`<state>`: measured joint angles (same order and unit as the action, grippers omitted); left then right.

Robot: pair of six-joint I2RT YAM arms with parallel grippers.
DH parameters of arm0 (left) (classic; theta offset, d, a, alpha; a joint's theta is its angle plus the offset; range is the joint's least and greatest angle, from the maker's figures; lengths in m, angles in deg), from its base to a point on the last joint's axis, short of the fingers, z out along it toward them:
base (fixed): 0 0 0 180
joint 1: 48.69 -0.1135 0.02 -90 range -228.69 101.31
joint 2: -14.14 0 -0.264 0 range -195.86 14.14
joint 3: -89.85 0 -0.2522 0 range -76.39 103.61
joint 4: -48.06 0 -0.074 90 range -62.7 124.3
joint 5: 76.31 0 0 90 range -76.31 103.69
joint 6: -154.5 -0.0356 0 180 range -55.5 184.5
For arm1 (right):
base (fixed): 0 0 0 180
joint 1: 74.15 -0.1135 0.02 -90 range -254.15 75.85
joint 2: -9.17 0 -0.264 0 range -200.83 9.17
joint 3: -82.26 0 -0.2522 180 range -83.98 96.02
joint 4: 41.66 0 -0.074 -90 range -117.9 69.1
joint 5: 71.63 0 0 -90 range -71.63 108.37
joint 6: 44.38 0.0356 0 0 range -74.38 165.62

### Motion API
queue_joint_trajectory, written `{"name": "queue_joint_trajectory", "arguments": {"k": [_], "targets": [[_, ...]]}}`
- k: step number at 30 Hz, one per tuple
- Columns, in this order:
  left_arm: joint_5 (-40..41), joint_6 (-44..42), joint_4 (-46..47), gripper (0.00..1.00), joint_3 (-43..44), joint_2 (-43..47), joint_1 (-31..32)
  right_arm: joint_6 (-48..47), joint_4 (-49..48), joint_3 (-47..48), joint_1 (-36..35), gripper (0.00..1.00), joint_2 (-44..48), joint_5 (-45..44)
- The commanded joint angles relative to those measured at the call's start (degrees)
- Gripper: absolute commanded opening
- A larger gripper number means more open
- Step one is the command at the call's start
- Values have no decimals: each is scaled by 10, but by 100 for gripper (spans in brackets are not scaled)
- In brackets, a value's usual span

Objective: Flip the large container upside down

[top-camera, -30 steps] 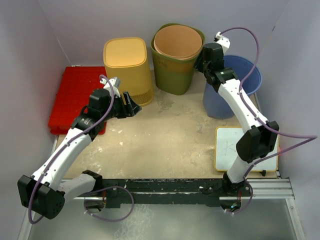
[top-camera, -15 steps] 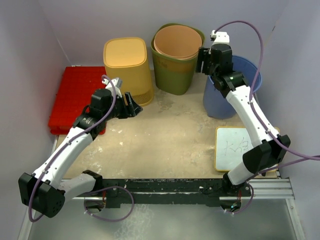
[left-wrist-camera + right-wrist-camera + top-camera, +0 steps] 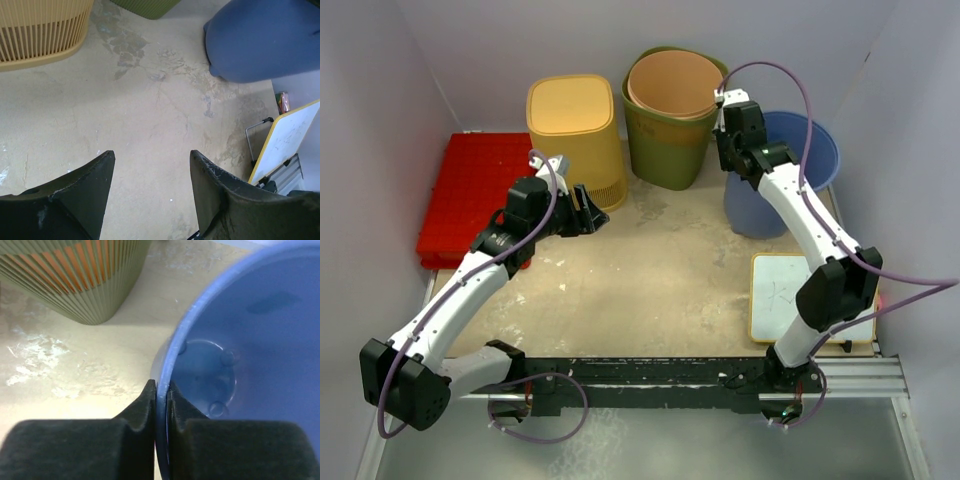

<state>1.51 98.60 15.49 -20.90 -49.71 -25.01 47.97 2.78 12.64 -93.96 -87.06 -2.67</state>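
The large container is a blue bin standing upright at the back right, its mouth facing up. My right gripper is at its left rim. In the right wrist view the gripper is shut on that rim, one finger outside and one inside the blue wall. My left gripper hovers open over the bare table beside the yellow bin, with nothing between its fingers. In the left wrist view the blue container shows at the upper right.
An upside-down yellow slatted bin stands at the back left. A green bin with an orange one nested inside is at the back centre. A red crate lies far left, a whiteboard near right.
The right gripper came down onto the blue container's left rim and closed on it. The left arm has barely moved.
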Motion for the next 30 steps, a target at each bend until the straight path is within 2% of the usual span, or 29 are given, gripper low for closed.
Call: {"name": "queue_joint_trajectory", "arguments": {"k": [1, 3, 6, 14, 18, 22, 26, 30], "targets": [[4, 17, 35, 59, -1, 0, 2, -21, 15, 47, -10, 0, 39, 17], [12, 25, 40, 59, -6, 4, 2, -20, 28, 57, -12, 0, 58, 39], [38, 34, 48, 59, -10, 11, 2, -7, 22, 43, -11, 0, 115, 118], [194, 53, -18, 59, 8, 25, 1, 87, -66, -68, -14, 0, 229, 372], [265, 102, -24, 59, 23, 80, 0, 166, -137, -116, -21, 0, 251, 494], [310, 106, -32, 59, 59, 122, 0, 298, -272, -194, -30, 0, 269, 614], [332, 90, -67, 59, 93, 123, 0, 382, -375, -259, -33, 0, 285, 636], [327, 89, -75, 59, 89, 122, 0, 386, -365, -309, -33, 0, 280, 607]]}}
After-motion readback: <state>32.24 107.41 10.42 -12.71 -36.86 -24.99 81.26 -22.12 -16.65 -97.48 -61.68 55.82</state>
